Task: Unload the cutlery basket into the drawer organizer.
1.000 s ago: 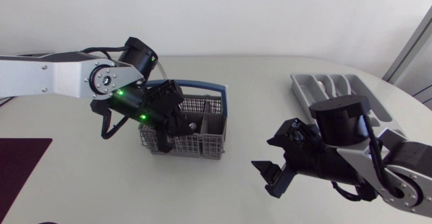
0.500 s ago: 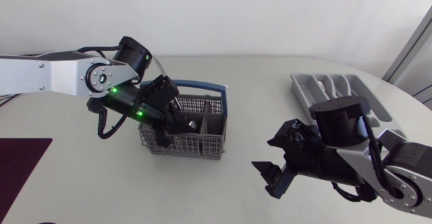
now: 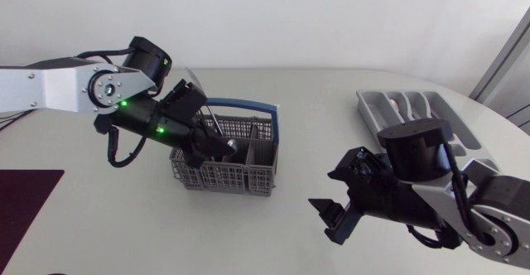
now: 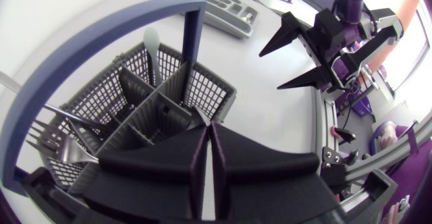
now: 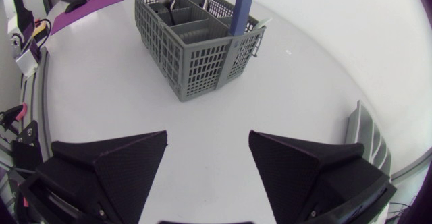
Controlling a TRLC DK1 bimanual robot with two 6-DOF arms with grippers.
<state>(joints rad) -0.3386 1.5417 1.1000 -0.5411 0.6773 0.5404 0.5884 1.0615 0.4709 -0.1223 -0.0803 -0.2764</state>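
Left gripper [image 3: 219,146] is rising just above the cutlery basket [image 3: 248,174] over the compartments by the middle divider; its fingers [image 4: 233,158] are pinched narrow, almost together, with a pale sliver between them; a utensil's shiny rounded end shows at the fingertips, so it looks clamped on that. The basket sits at mid-table with its blue handle [image 3: 248,105] arching over it. From the left wrist you can see a fork [image 4: 57,150] lying tilted in a side compartment and a pale spoon [image 4: 152,42] standing upright near the handle post. Over on the other side the right gripper [image 3: 328,194] hangs above bare table [image 3: 331,118], jaws spread wide, nothing between them, pointing towards the basket but well apart from it. The drawer organizer [image 3: 373,109] lies at the table's far right, behind the right arm, well apart from the basket; what lies in its slots I can't make out.
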